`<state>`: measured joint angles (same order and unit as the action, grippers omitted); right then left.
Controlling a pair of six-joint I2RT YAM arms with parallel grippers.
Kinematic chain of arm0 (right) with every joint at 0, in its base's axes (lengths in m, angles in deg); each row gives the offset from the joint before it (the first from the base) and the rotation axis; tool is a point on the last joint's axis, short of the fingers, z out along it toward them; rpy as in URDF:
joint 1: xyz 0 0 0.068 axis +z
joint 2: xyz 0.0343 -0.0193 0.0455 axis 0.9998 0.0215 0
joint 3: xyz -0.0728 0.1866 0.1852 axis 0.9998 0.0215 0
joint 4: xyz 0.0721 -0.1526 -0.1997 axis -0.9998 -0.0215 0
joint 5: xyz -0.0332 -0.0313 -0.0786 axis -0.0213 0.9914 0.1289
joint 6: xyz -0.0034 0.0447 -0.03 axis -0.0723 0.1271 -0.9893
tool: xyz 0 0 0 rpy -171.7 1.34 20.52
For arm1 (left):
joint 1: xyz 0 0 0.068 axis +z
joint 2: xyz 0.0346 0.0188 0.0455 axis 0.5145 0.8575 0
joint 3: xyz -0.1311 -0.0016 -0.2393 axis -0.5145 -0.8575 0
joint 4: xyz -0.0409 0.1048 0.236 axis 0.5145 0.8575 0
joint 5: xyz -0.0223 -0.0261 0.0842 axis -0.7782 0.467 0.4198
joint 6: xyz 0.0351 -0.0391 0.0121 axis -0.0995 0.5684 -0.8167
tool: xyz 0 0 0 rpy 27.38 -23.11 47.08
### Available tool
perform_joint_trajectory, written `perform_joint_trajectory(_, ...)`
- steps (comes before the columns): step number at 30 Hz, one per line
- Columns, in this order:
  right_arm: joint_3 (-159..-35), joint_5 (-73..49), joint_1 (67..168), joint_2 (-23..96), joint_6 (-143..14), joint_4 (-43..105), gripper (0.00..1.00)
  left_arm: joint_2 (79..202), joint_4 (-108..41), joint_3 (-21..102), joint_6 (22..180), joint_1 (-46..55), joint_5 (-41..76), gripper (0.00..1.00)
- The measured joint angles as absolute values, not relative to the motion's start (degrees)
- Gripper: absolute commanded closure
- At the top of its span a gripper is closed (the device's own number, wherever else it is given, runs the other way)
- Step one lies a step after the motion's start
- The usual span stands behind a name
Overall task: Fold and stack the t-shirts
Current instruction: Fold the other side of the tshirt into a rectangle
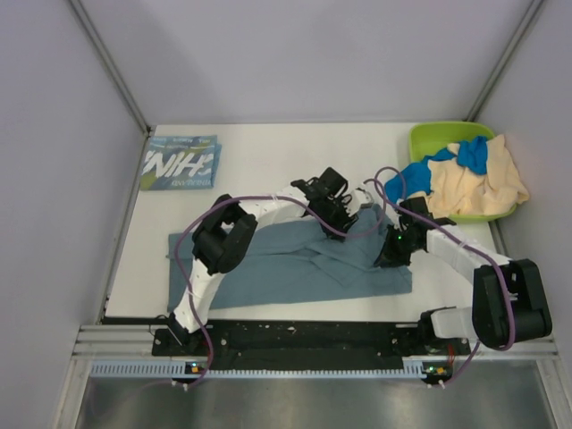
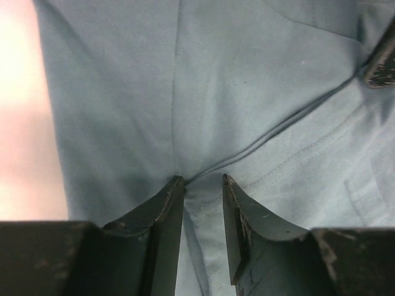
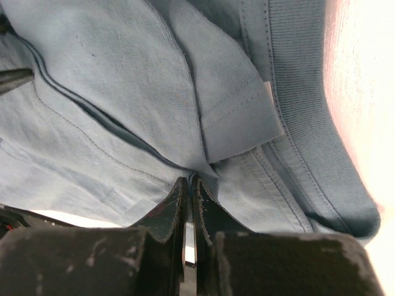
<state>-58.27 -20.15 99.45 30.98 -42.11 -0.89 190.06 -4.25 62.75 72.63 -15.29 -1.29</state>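
The slate-blue t-shirt [image 1: 286, 264] lies spread near the table's front, with its right part pulled up into folds. My left gripper [image 1: 346, 214] is over its far right part. In the left wrist view the jaws [image 2: 200, 179] stand a finger-width apart with a fold of the shirt [image 2: 247, 92] bunched between them. My right gripper [image 1: 391, 252] is close by to the right, and its jaws [image 3: 192, 179] are pinched on the shirt [image 3: 111, 80] near the ribbed collar [image 3: 302, 92]. A folded teal t-shirt with white letters [image 1: 179, 163] lies far left.
A lime-green tub [image 1: 438, 138] stands at the far right with a bright blue shirt [image 1: 469, 154] and a cream-beige shirt [image 1: 487, 183] spilling over it. Grey walls close in both sides of the table [image 1: 268, 161].
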Motion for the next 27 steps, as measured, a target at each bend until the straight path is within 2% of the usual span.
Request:
perform_joint_trajectory(2, -58.27, -20.15, 99.45, 30.8, -42.16, -0.91, 1.0, 190.62, -4.14, 63.53, 72.17, -15.4, 0.21, 0.64)
perform_joint_trajectory(4, -58.27, -20.13, 99.45, 30.78, -42.29, -0.93, 1.0, 191.46, -4.05, 64.76, 71.75, -15.49, 1.07, 0.69)
perform_joint_trajectory(7, -58.27, -20.13, 99.38, 30.78, -42.44, -0.98, 1.0, 192.09, -4.0, 65.48, 71.49, -15.49, 1.04, 0.85)
perform_joint_trajectory(9, -58.27, -20.13, 99.34, 30.71, -42.51, -1.0, 1.0, 192.09, -3.24, 65.48, 71.25, -15.49, 0.34, 1.0)
perform_joint_trajectory(19, -58.27, -20.15, 98.73, 29.62, -42.97, -1.22, 1.0, 191.46, -0.16, 65.39, 70.22, -15.4, -4.16, 1.0)
perform_joint_trajectory(27, -58.27, -21.31, 98.7, 26.19, -43.77, -1.3, 1.0, 186.49, 2.73, 64.82, 70.46, -14.64, -6.26, 1.0)
